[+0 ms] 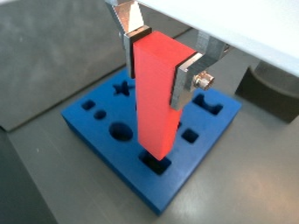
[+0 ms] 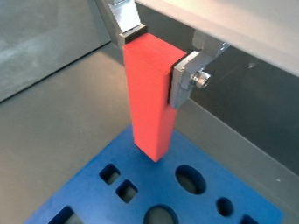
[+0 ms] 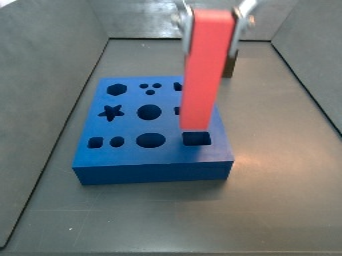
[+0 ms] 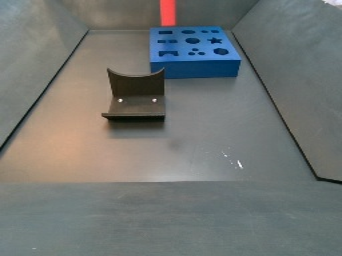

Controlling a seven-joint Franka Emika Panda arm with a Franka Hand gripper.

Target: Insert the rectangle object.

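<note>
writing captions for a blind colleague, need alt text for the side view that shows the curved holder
A dark olive curved holder sits alone on the grey floor in front of a blue block with shaped holes. Above the block hangs the red-pink rectangle object; the gripper is out of frame.

Open floor around the blue block; olive holder well apart; gripper above block.

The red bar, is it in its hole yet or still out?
Still out. The gripper holds the red bar upright, its lower end just above the blue block's rectangular hole.

Soft, even light, faint glare on the floor, slightly blurry frames
</note>
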